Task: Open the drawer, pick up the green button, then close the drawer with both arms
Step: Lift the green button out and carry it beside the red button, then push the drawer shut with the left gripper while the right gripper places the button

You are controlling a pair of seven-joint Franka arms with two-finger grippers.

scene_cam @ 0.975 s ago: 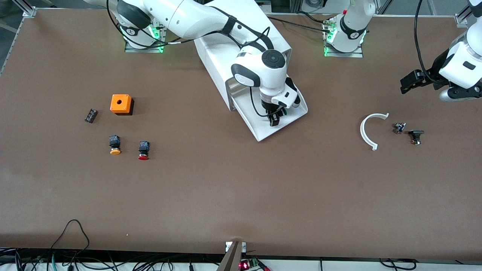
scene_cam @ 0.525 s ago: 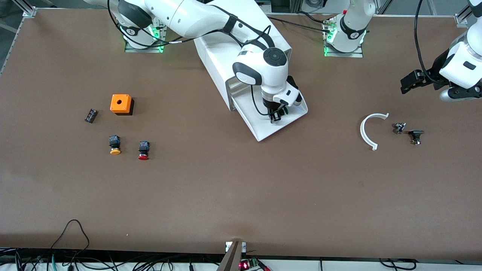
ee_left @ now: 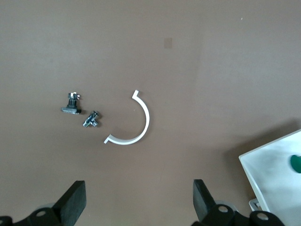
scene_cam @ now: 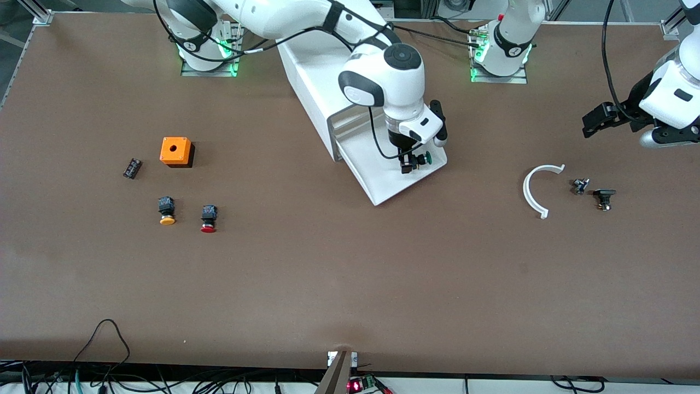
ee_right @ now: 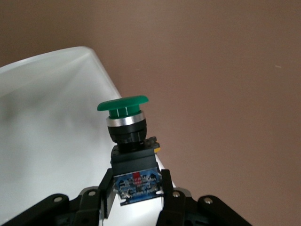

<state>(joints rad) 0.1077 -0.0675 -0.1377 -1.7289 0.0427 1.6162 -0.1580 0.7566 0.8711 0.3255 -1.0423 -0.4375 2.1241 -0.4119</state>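
Note:
The drawer (scene_cam: 383, 189) is pulled out of the white cabinet (scene_cam: 311, 82) at the table's middle. My right gripper (scene_cam: 409, 163) is shut on the green-capped button (scene_cam: 424, 158) and holds it above the drawer's end toward the left arm. In the right wrist view the button (ee_right: 126, 123) sits between the fingers (ee_right: 106, 190), held by its black-and-blue body, over the drawer's corner (ee_right: 56, 122). My left gripper (scene_cam: 593, 121) is open and empty, up over the table at the left arm's end. In the left wrist view its fingers (ee_left: 73, 202) stand wide apart, and the drawer's corner (ee_left: 273, 179) shows.
A white curved part (scene_cam: 533, 191) and two small dark metal pieces (scene_cam: 593, 192) lie near the left arm's end. An orange box (scene_cam: 175, 151), a small black piece (scene_cam: 132, 167), a yellow-orange-capped button (scene_cam: 166, 210) and a red-capped button (scene_cam: 208, 218) lie toward the right arm's end.
My right gripper has risen out of the drawer with the green-capped button and shifted toward the left arm's end. The left arm has not moved.

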